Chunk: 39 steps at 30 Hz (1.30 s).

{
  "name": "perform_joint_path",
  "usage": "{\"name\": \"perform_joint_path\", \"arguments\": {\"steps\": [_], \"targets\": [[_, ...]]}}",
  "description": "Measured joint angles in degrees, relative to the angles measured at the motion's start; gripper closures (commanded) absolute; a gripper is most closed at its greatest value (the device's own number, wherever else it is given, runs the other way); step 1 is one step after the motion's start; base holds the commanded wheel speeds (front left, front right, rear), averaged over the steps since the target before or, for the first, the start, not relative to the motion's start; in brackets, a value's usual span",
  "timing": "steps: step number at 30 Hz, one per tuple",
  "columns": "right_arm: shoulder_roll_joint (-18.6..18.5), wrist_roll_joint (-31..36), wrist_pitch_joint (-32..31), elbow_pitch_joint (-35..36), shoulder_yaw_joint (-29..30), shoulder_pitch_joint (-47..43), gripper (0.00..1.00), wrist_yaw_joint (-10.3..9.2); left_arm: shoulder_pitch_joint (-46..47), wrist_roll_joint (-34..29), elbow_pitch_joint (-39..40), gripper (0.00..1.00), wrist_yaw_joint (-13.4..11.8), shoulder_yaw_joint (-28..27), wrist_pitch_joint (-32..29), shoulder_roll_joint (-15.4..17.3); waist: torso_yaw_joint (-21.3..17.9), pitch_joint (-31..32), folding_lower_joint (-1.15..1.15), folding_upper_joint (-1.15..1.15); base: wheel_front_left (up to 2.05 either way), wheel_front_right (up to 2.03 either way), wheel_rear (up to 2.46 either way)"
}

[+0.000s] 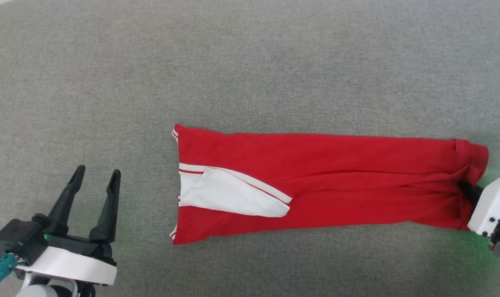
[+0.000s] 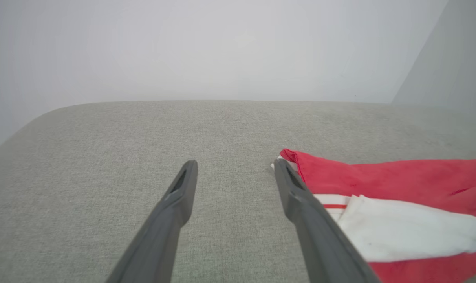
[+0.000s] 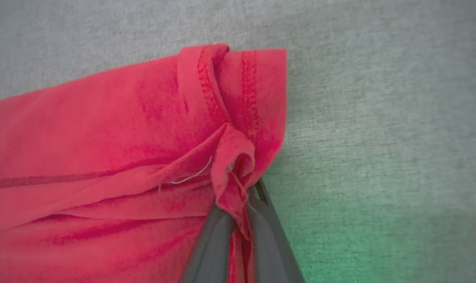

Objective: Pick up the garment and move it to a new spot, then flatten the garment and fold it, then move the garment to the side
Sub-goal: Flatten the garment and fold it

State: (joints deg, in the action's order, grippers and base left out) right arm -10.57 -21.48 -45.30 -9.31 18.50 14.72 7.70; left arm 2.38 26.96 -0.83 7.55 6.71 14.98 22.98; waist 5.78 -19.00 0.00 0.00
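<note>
Across the near middle of the grey cloth-covered table (image 1: 250, 62): the garment (image 1: 336, 181), folded into a long red band running left to right. Lies flat along most of its length, wrinkled toward the right end. At its left end, a white sleeve (image 1: 229, 194) with striped trim, turned over on top of the red.

Right jaws: clenched on the garment at its right end. In the right wrist view, dark fingers (image 3: 263, 236) pressed close together, with a bunched twist of the red hem (image 3: 234, 165) pinched between them. Stitched hem edge folded back just beyond the tips. Pulls creases leftward through the fabric from the pinch. Green glow on the table beside that wrist.

Left jaws: released, fingers (image 1: 109, 206) spread wide, tips pointing toward the far side. Hover at the near left over bare table, grasping nothing. Stand well apart from the garment's left end, to its left and a little nearer. In the left wrist view, the garment's sleeve end (image 2: 399, 177) just right of the right-hand finger.
</note>
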Motion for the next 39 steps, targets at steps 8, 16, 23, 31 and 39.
{"name": "perform_joint_path", "arguments": {"steps": [8,16,23,31,39], "targets": [[-1.89,2.2,3.19,2.24,6.61,1.51,1.0,-0.05,-0.48,-0.29,0.02,0.0,0.0,-1.56,-0.01,0.11,-1.7,-0.98,0.0,0.0,0.0,0.0,0.0],[-6.08,6.01,4.65,4.99,20.06,2.4,1.0,-0.08,-0.52,-0.27,0.25,0.0,0.0,-2.33,-0.01,0.33,-3.15,-1.76,0.0,0.0,0.0,0.0,0.0],[-4.69,3.08,2.24,9.47,19.44,2.09,1.0,-0.16,-0.82,-0.2,-0.49,0.0,0.0,-2.34,-0.01,-0.3,-3.84,-0.78,0.0,0.0,0.0,0.0,0.0],[-2.68,-3.07,-3.7,18.03,7.64,-2.29,1.0,-0.2,-1.23,-0.2,-1.32,0.0,0.0,-1.87,-0.01,-1.25,-3.63,0.54,0.0,0.0,0.0,0.0,0.0],[-1.58,-5.14,-8.2,26.75,-8.49,-3.71,1.0,-0.2,-1.16,-0.1,-2.14,0.0,0.0,-0.54,0.0,-1.94,-1.85,1.19,0.0,0.0,0.0,0.0,0.0]]}}
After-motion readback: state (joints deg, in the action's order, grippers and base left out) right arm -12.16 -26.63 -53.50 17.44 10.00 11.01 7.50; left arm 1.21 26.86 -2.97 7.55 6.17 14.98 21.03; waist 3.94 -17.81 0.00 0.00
